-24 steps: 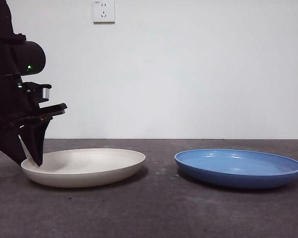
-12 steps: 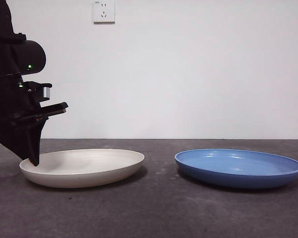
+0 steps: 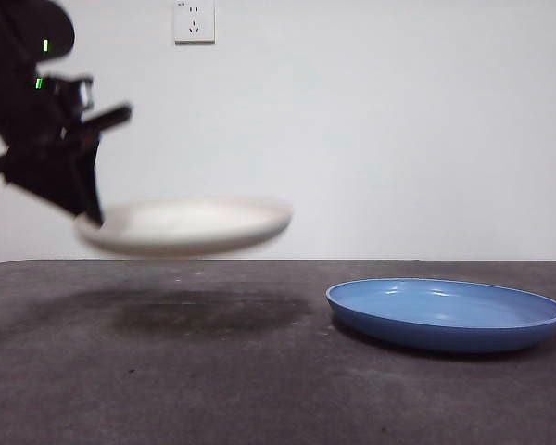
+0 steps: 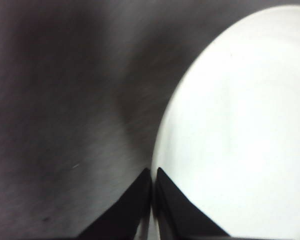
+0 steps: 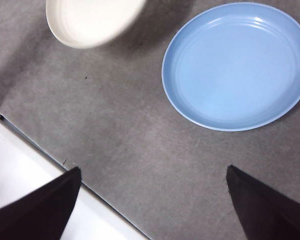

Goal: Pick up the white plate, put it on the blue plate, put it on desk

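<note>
1. Left gripper [image 4: 151, 175] pinches the white plate [image 3: 190, 225] at its rim – airborne over the desk [image 3: 259, 371].
2. Plate looks stiff and smooth; edge hold may slip.
3. Right gripper [image 5: 152, 200] waits, jaws spread, near the blue plate [image 5: 237, 65].

The desk [image 3: 278, 371] fills the lower part of the front view as a broad, matte, dark grey-brown surface, faintly mottled with small pale specks, its far edge meeting the pale wall a little below mid-height of the frame. Directly on it, at the lower right of that view, lies the blue plate [image 3: 446, 315], a wide, shallow, glossy round dish resting flat with its low curved rim up. A soft dark shadow [image 3: 208, 312] spreads over the bare surface at centre left. In the right wrist view the same plate sits at the upper right, with bare grey surface around it
</note>
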You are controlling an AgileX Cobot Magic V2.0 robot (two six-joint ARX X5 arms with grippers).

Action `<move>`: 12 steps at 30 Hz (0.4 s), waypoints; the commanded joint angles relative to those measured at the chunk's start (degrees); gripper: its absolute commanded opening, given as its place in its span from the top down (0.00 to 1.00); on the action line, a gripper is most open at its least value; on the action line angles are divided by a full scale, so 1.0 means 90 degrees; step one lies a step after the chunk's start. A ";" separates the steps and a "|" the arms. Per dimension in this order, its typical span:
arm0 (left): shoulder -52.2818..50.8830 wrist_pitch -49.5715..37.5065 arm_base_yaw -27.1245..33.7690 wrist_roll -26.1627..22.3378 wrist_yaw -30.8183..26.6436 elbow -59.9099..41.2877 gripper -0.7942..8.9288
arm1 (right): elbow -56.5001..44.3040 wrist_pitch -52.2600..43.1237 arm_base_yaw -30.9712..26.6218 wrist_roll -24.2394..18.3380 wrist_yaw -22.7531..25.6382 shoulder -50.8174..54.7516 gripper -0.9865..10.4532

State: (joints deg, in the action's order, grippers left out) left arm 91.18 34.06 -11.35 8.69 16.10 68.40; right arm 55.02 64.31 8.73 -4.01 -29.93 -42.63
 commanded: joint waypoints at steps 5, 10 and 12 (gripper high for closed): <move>-0.0121 0.0012 -0.0673 0.0172 0.0168 0.0678 0.91 | 0.0138 -0.0141 0.0019 0.0311 0.0002 -0.0027 0.51; 0.0015 -0.0301 -0.1333 0.0357 -0.0022 0.0935 0.91 | 0.0423 -0.0136 0.0019 0.0452 0.0226 0.0019 0.51; 0.0143 -0.0381 -0.1554 0.0430 -0.0165 0.1025 0.91 | 0.0646 -0.0131 0.0019 0.0483 0.0376 0.0019 0.51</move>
State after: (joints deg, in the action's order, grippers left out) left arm 90.87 30.96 -24.97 11.42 14.90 76.27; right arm 59.35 63.61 8.71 -0.69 -26.81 -42.35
